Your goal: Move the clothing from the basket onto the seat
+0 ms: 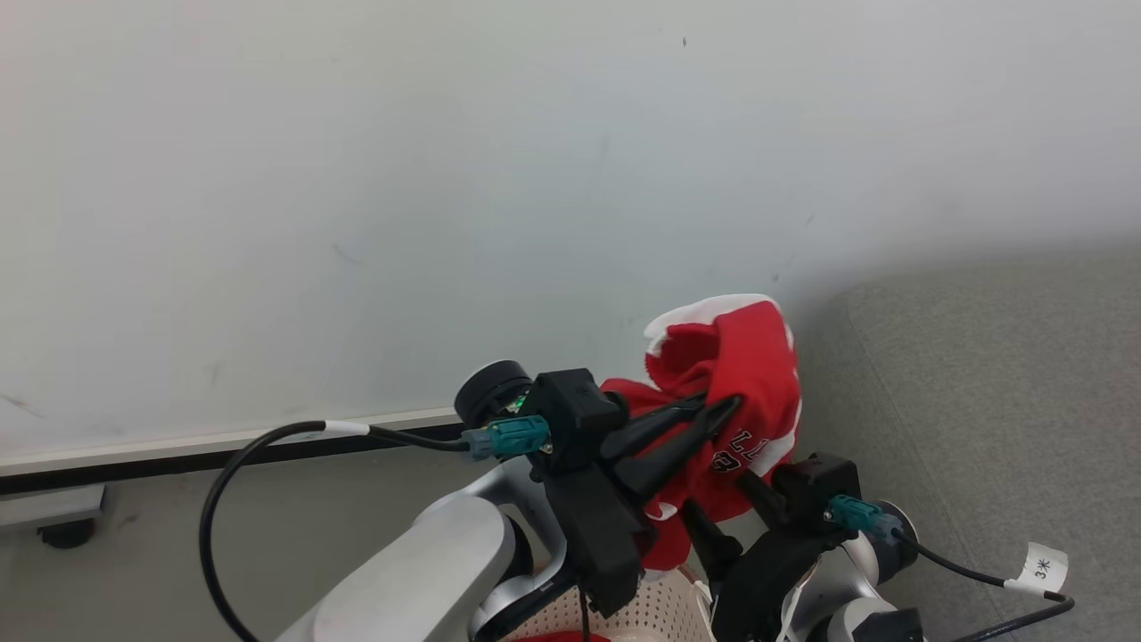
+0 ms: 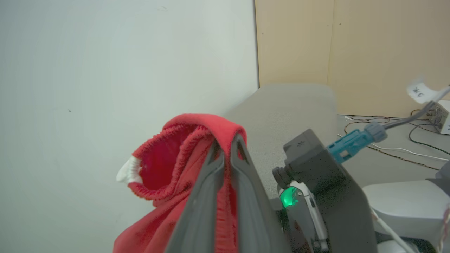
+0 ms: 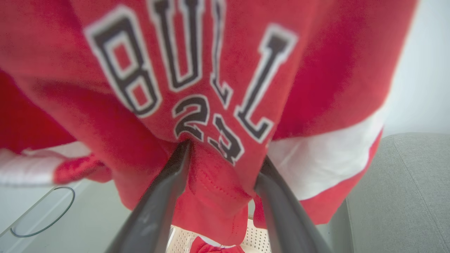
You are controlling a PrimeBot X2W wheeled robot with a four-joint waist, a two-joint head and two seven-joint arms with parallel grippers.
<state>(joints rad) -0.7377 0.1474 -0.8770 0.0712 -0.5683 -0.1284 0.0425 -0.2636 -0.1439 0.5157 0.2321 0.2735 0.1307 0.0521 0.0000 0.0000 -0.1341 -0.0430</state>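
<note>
Since my left pincer (image 2: 226, 140) clamps just an edge of the red shirt (image 2: 165, 165) while my right pincer (image 3: 225, 154) stands apart around a fold, it may slip into the basket (image 3: 254, 234) below.

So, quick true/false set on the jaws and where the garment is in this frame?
1. The left gripper has its jaws shut on the red garment. True.
2. The right gripper has its jaws clamped shut. False: they stand apart, with fabric hanging between them.
3. The garment lies on the seat. False: it hangs in the air beside the seat, in front of the wall.
4. The garment bears dark lettering. True.
</note>
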